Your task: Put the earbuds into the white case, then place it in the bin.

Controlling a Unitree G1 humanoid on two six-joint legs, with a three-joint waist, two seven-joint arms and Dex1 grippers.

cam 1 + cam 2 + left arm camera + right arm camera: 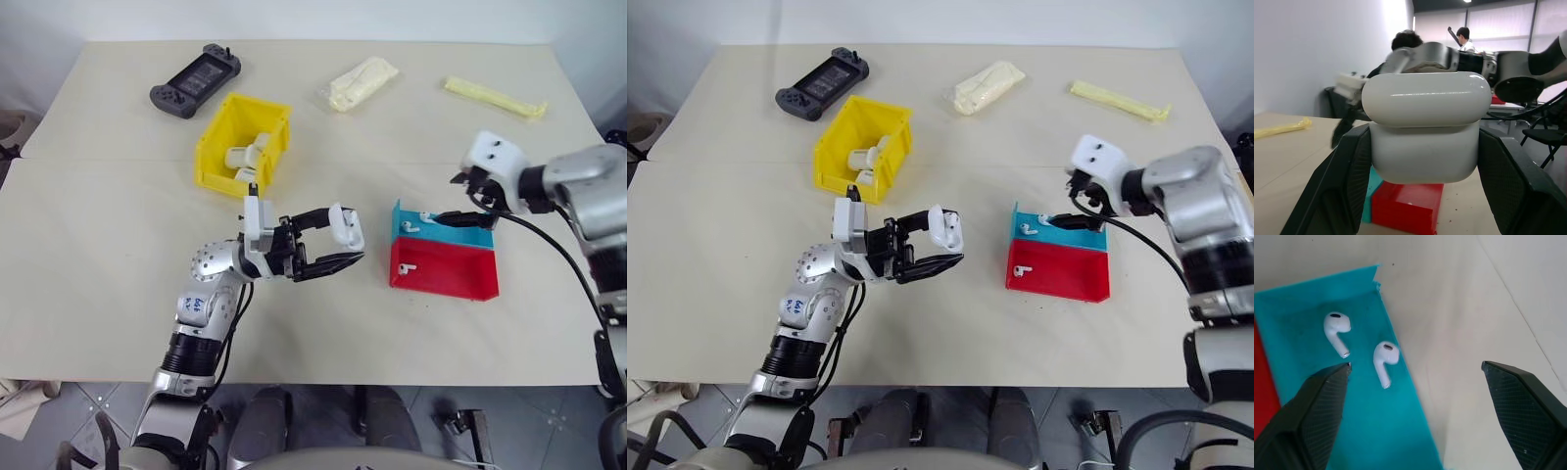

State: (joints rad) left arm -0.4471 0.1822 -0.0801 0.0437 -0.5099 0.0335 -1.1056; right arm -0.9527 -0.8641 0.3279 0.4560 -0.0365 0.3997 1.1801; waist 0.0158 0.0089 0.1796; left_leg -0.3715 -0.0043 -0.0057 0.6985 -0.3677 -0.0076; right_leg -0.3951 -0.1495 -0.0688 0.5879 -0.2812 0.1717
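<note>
White, glossy, pebble-shaped plastic earbud case point(347, 226) is sitting clamped between the two black fingers of the left gripper point(338, 238), lid hinged open in the head views, held above the cream tabletop point(118, 274) and facing toward the trays. Right gripper point(1415, 396) is hanging over the shallow blue tray point(1366, 431) with its jaws spread wide and nothing between them. Two tiny glossy white earbuds with short stems are lying in that tray: the nearer earbud point(1384, 358) is just ahead of the gap between the fingers, and the second earbud point(1336, 330) is slightly further off, toward the same finger's side. One more earbud point(407, 266) is resting in the shallow red tray point(451, 279) adjoining the blue one. Bright yellow open-top plastic bin point(220, 132) is standing beyond the left gripper, well apart from the right, with what look like other white cases already inside. Judged step: picking the first earbud, with the case being presented for loading. Next move likely calls for lowering the right fingers to straddle the nearer earbud, closing gently on so small and slick a piece, then carrying it across to the open case; a slip or a pinch against the tray floor seems the main risk.
</note>
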